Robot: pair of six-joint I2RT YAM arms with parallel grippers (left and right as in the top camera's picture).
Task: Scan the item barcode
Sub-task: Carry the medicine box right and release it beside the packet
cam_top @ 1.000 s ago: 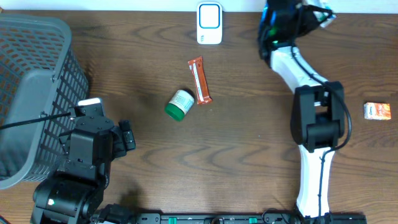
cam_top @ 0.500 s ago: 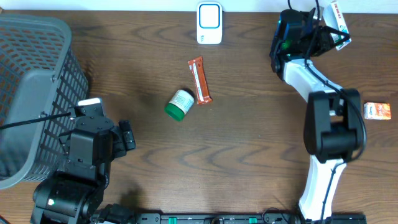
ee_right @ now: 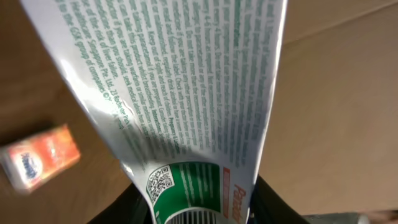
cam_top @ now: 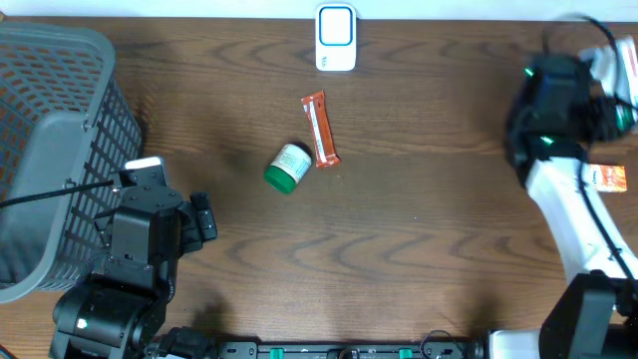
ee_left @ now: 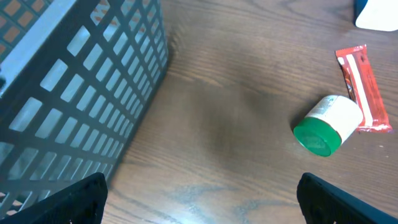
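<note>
Beside the basket (cam_top: 50, 150), the left gripper (ee_left: 202, 199) is held wide open and empty. The right arm (cam_top: 558, 189) has been swung away from the scanner (cam_top: 336, 38) to the right edge of the table (cam_top: 419, 249). A printed white box (ee_right: 174, 81) is kept clamped in the right gripper (ee_right: 199, 208), near the orange packet (cam_top: 605, 178). Scanning is judged finished, with setting down next.
</note>
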